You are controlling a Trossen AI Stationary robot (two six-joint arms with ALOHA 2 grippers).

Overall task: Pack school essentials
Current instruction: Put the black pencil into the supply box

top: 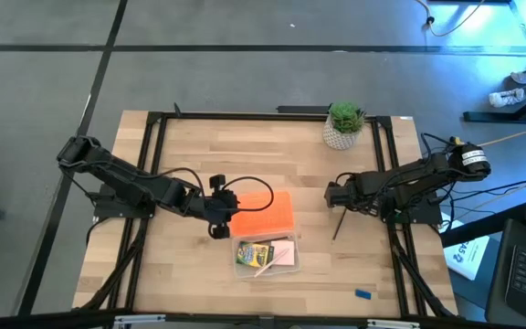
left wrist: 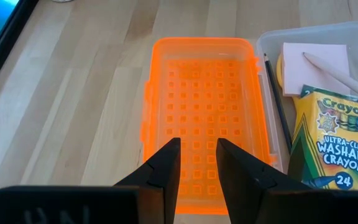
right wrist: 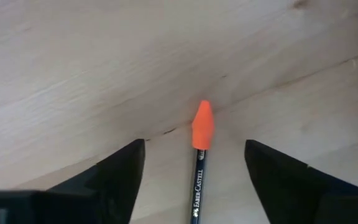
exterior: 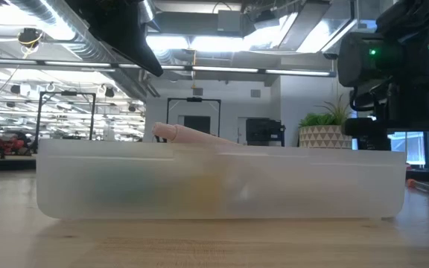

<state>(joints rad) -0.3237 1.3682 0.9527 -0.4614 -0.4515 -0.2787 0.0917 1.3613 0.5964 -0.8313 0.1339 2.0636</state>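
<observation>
A clear case [top: 265, 256] near the table's front middle holds a green-and-yellow crayon box [left wrist: 340, 143], a pale pink pad [left wrist: 312, 65] and a light pencil [left wrist: 340, 74]. Its orange lid [left wrist: 204, 93] lies folded open on the far side. My left gripper [left wrist: 196, 146] hovers at the lid's left short end, its fingers a narrow gap apart. A dark pencil [right wrist: 199, 180] with an orange eraser cap [right wrist: 202, 124] lies on the wood to the right. My right gripper [right wrist: 194, 146] points down over it, open, one finger on either side of the cap end. My left gripper slants down from the table's left side, both fingers side by side over the orange lid's left short end [left wrist: 194, 199]. Whether they touch it, I cannot tell.
A small blue piece [top: 363, 294] lies near the front right edge. A potted green plant [top: 343, 125] stands at the far right. Black frame rails [top: 153, 183] run along the table's sides. Bare wood lies between the case and the dark pencil.
</observation>
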